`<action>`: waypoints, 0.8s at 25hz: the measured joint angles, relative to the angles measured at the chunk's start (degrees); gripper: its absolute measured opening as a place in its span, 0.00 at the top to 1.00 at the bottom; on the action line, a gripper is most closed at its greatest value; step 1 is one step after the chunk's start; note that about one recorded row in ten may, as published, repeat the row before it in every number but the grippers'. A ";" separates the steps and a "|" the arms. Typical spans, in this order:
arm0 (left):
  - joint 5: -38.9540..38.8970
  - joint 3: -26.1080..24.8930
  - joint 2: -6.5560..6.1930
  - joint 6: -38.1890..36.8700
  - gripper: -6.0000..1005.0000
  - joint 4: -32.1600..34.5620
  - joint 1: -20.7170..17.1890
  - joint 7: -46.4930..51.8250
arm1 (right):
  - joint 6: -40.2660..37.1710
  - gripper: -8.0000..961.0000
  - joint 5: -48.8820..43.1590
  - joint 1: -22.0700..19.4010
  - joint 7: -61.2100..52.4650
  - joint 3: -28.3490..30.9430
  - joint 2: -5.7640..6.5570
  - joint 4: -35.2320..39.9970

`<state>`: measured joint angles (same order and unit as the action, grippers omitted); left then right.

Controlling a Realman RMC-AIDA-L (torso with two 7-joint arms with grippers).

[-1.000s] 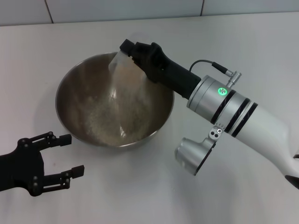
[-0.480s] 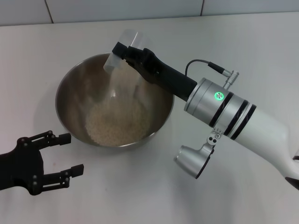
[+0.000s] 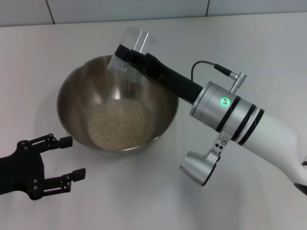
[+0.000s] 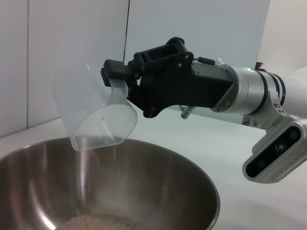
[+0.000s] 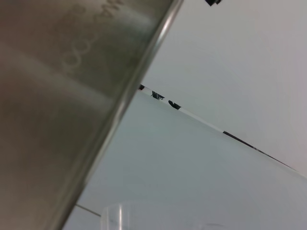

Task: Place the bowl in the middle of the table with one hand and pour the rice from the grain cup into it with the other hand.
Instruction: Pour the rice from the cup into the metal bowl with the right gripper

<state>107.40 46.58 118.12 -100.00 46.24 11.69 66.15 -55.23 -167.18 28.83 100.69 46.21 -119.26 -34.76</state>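
At centre frame, your right gripper (image 3: 125, 56) has its jaws clenched on the grain cup (image 3: 128, 49), tipped mouth-down over the bowl (image 3: 72, 86) on the counter (image 3: 249, 52). The rice (image 3: 120, 123) lies inside; pouring looks finished, so right the cup and withdraw. Your left gripper (image 3: 61, 158), lower left, hangs released.

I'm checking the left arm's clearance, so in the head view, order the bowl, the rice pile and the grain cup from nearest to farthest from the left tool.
From the open left tool, at the table's near left:
1. The bowl, its near-left rim closest.
2. The rice, piled in the bowl's bottom.
3. The grain cup, tipped over the far rim, held by the right tool.
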 joint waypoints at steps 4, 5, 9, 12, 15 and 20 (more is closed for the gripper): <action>0.00 0.00 0.00 0.00 0.19 0.00 0.00 0.02 | -0.47 0.98 0.00 0.00 0.87 -0.07 0.00 0.00; 0.00 0.00 0.00 0.00 0.19 0.00 0.00 0.02 | -0.57 0.98 0.00 0.00 0.96 -0.09 0.00 0.00; 0.00 0.00 0.00 -0.06 0.19 -0.01 0.00 0.03 | -0.62 0.98 0.00 -0.14 1.07 -0.17 -0.07 -0.01; 0.00 0.00 0.00 -0.11 0.19 0.00 0.00 0.03 | -0.62 0.98 0.01 -0.32 1.06 -0.28 -0.09 -0.02; 0.00 0.00 0.00 -0.15 0.19 0.00 0.00 0.04 | -0.62 0.98 0.02 -0.67 0.51 -0.35 -0.14 -0.16; 0.00 0.00 0.00 -0.07 0.19 0.00 -0.02 0.03 | -0.58 0.98 0.25 -1.54 -3.13 -0.89 -0.31 -0.32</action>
<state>107.40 46.58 118.12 -100.07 46.23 11.67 66.18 -55.80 -166.93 27.28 97.55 45.33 -119.57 -35.07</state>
